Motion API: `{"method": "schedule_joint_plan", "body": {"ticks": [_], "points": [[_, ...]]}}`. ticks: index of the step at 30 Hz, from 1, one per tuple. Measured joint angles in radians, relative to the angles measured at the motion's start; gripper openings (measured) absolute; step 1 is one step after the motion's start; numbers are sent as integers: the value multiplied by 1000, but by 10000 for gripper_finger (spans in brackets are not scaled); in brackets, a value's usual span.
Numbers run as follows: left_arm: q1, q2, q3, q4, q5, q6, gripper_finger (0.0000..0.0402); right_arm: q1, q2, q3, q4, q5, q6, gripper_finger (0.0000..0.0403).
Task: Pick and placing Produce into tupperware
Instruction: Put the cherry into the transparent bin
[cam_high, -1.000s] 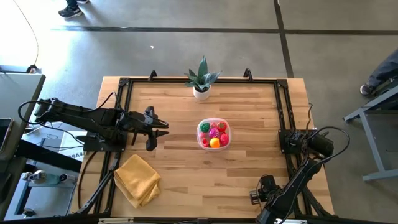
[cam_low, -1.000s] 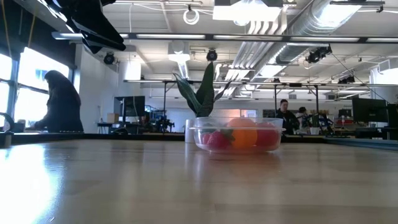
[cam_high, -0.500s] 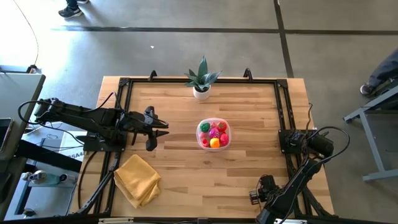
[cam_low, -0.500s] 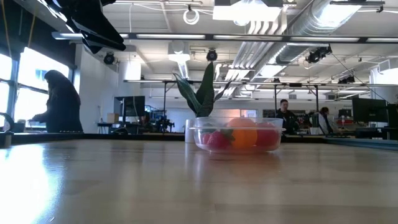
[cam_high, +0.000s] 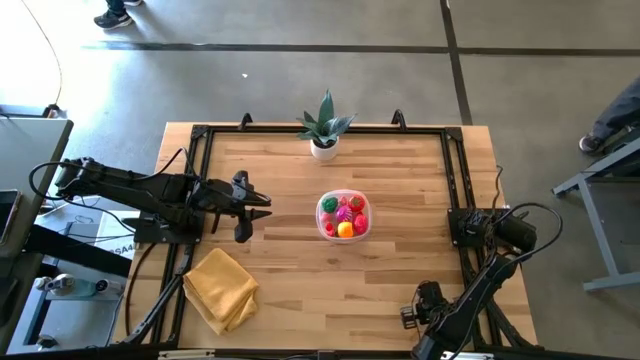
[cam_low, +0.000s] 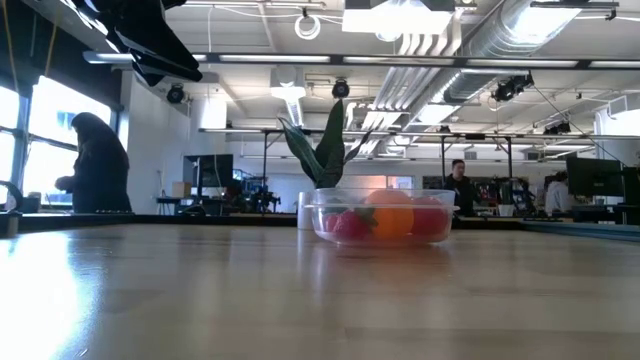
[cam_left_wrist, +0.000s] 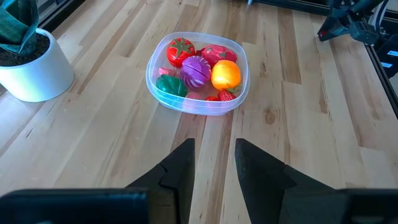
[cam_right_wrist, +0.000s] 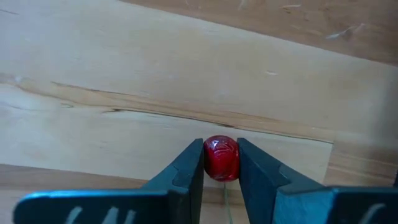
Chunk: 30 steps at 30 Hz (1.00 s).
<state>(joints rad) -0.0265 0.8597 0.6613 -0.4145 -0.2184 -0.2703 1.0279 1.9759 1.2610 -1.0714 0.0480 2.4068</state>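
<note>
The tupperware (cam_high: 343, 215) sits mid-counter (cam_high: 300, 290), produce (cam_left_wrist: 225, 74) heaped inside. The left pincer (cam_left_wrist: 211, 163) hangs toward the counter's left side, empty, fingers narrowly apart. The right pincer (cam_right_wrist: 221, 163) grips a small red piece (cam_right_wrist: 221, 158) at the near right edge. Carrying that last piece across looks like what's left. Pieces under the heap stay hidden.
</note>
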Motion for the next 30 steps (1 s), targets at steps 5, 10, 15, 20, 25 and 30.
{"method": "schedule_joint_plan", "body": {"ticks": [5, 10, 15, 20, 25, 30], "points": [[0, 0, 0, 0, 0, 0, 106, 0, -19, 11, -8, 66, -22, 73], [0, 0, 0, 0, 0, 0, 106, -28, -57, 93, -98, 261, -138, 73], [0, 0, 0, 0, 0, 0, 106, -146, -99, 241, -277, 429, -419, 73], [0, 0, 0, 0, 0, 0, 106, -348, -103, 458, -453, 550, -819, 73], [0, 0, 0, 0, 0, 0, 106, -597, -105, 581, -403, 631, -1237, 73], [0, 0, 0, 0, 0, 0, 106, -848, -106, 489, -203, 510, -1517, 73]]}}
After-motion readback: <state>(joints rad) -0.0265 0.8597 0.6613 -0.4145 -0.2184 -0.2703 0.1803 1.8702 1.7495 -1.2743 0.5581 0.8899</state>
